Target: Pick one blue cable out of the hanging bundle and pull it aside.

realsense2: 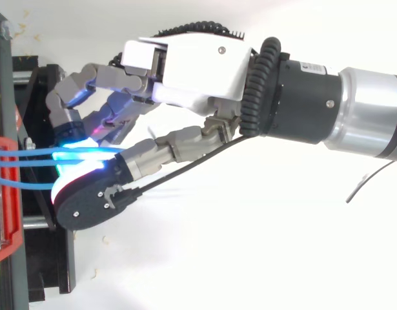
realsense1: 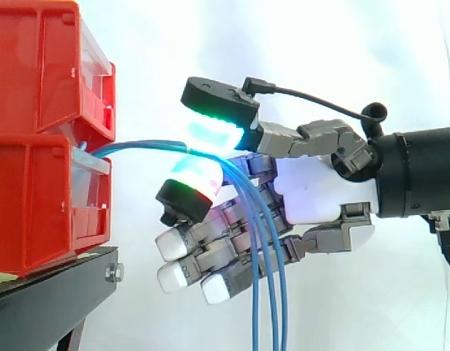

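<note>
Nearest the side camera: the hand's (realsense1: 320, 197) thumb (realsense1: 219, 110), black-backed pad glowing green and cyan, pointing left toward the bins. Hand comes in from the right, palm roughly level.

Blue cables (realsense1: 272, 292) run right under that pad. They leave the front of the lower red bin (realsense1: 34, 205), arc right at about bin-lip height, pass between the thumb pad and a fingertip (realsense1: 192, 186) glowing cyan-green just below it, then drop down in front of the palm as several separate strands.

Hand state: thumb and that finger are closed in a pinch on the cables. Can't tell how many strands are actually in the pinch. In the top view, three strands (realsense2: 24, 155) converge from the left edge into the glowing pads.

Behind the hanging strands, the remaining fingers (realsense1: 173, 276) are curled down and left, white pads, not touching the cables at their tips as far as I can see.

Left: upper red bin (realsense1: 34, 66) stacked on the lower one, both on the black stand (realsense1: 49, 300). Fingertips are near the bins, not touching.

Farthest back: white curtain (realsense1: 356, 44).
</note>
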Controlling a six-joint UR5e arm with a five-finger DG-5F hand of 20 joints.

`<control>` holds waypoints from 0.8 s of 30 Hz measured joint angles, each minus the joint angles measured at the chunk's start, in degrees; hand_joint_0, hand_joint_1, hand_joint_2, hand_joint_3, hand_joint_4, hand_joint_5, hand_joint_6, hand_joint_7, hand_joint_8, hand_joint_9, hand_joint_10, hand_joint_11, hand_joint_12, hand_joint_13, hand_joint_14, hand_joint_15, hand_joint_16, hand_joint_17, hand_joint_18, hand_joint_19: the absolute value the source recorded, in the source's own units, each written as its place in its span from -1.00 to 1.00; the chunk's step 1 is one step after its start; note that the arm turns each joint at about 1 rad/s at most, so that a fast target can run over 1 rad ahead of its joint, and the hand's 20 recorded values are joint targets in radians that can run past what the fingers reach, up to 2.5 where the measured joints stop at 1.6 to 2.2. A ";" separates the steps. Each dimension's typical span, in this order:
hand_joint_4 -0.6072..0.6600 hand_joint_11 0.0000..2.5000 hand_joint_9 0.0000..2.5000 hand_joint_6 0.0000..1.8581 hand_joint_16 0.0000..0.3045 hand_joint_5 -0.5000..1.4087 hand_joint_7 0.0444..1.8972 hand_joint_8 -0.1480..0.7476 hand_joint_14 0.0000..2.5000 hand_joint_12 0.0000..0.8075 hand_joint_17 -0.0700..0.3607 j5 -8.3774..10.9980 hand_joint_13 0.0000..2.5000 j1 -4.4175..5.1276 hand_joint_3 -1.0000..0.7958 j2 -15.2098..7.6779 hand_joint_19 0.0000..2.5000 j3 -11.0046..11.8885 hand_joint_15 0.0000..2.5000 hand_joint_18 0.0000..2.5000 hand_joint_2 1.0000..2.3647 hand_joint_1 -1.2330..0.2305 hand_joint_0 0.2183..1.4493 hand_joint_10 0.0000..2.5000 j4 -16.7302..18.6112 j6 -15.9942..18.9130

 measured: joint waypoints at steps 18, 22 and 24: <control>0.00 -0.60 -0.33 -0.07 -0.67 -0.64 0.29 -0.09 -0.99 -0.21 -0.15 -0.01 -0.45 0.10 -0.44 0.25 -0.70 -0.33 -0.74 -0.42 -1.00 -0.74 -0.56 -0.99 -0.99 -0.04; 0.06 -0.59 -0.34 -0.07 -0.63 -0.65 0.26 -0.03 -0.99 -0.15 -0.09 -0.03 -0.45 0.09 -0.44 0.53 -0.70 -0.25 -0.74 -0.40 -1.00 -0.70 -0.67 -0.99 -1.03 -0.12; 0.09 -0.59 -0.34 -0.07 -0.61 -0.65 0.23 0.01 -0.99 -0.10 -0.05 -0.04 -0.44 0.09 -0.44 0.82 -0.70 -0.19 -0.74 -0.39 -1.00 -0.63 -0.72 -0.99 -1.03 -0.33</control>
